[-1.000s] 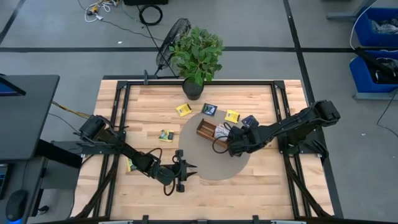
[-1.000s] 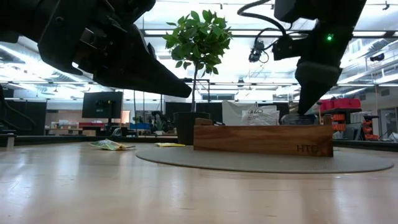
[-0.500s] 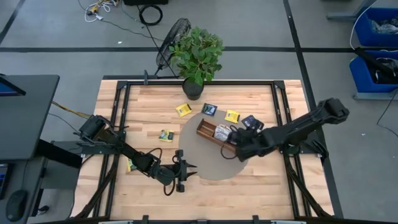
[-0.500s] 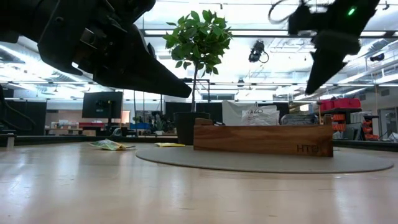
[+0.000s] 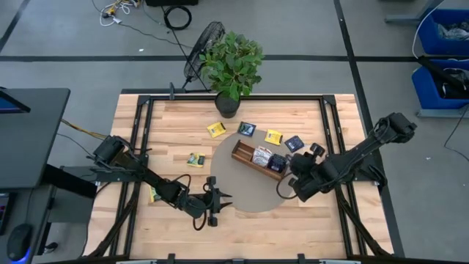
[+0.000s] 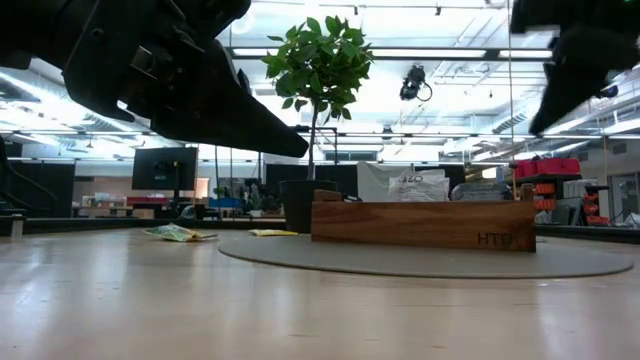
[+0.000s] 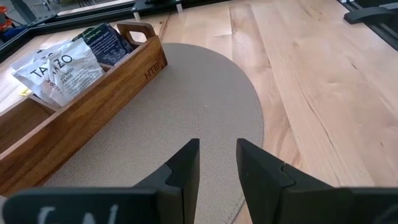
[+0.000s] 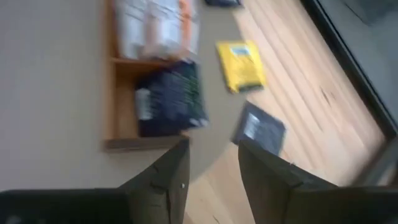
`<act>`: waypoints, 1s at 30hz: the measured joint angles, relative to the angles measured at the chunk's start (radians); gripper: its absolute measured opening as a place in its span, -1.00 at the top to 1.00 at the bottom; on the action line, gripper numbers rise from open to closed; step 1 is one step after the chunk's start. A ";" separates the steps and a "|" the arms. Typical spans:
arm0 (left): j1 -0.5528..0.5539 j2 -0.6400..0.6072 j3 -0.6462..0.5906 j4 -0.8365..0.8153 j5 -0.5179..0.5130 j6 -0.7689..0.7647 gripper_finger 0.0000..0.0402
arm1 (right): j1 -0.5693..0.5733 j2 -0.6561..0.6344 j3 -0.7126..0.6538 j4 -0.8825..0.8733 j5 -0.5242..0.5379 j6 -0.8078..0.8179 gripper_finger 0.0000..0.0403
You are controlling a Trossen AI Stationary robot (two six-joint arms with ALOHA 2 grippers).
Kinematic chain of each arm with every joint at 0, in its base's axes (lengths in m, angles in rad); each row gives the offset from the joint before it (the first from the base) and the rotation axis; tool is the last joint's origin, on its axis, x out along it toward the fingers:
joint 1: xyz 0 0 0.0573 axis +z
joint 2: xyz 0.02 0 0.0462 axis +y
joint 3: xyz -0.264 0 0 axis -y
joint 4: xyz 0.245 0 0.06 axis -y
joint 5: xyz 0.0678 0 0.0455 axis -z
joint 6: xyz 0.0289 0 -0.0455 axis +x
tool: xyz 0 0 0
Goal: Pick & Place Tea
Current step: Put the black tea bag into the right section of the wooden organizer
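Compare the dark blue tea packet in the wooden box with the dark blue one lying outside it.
The dark blue packet in the wooden box sits in its end compartment, leaning against the wall; the loose dark blue packet lies flat. The boxed one rests on the round grey mat's box, the loose one on bare wood past the mat's edge. The boxed one neighbours a white packet; the loose one lies near a yellow packet. Both are small, square and untouched by either gripper.

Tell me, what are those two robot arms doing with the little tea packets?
They are putting tea packets into the wooden box on the round mat. The right pincer is empty, open, and off the box's end, where a dark blue packet lies beside a white packet. More packets wait on the table, such as a yellow one near the plant. The left pincer waits at the table's front, empty.
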 joint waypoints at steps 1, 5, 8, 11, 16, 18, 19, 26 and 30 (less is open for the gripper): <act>0.000 0.000 0.000 0.000 0.000 0.000 0.45 | -0.003 -0.002 -0.020 -0.013 -0.001 0.045 0.27; 0.000 0.000 0.000 0.000 0.000 0.000 0.45 | -0.018 -0.020 -0.118 -0.024 -0.034 0.170 0.27; 0.000 0.000 0.000 0.000 0.000 0.000 0.45 | -0.021 -0.029 -0.198 0.062 -0.039 0.168 0.27; 0.005 0.000 0.000 0.000 0.000 0.000 0.45 | -0.052 -0.042 -0.266 0.153 -0.063 0.209 0.27; 0.011 0.000 0.000 0.011 0.000 0.000 0.45 | -0.138 -0.093 -0.323 0.180 -0.054 0.338 0.27; 0.011 0.000 0.000 0.014 0.000 0.000 0.45 | -0.187 -0.128 -0.333 0.186 -0.055 0.346 0.27; 0.011 0.000 0.000 0.016 0.000 0.000 0.45 | -0.216 -0.147 -0.336 0.192 -0.062 0.333 0.27; 0.011 0.000 0.000 0.022 0.000 -0.019 0.45 | -0.435 -0.241 -0.336 0.223 -0.156 0.197 0.27; 0.011 0.000 0.000 0.027 0.000 -0.027 0.45 | -0.594 -0.257 -0.336 0.269 -0.240 0.047 0.27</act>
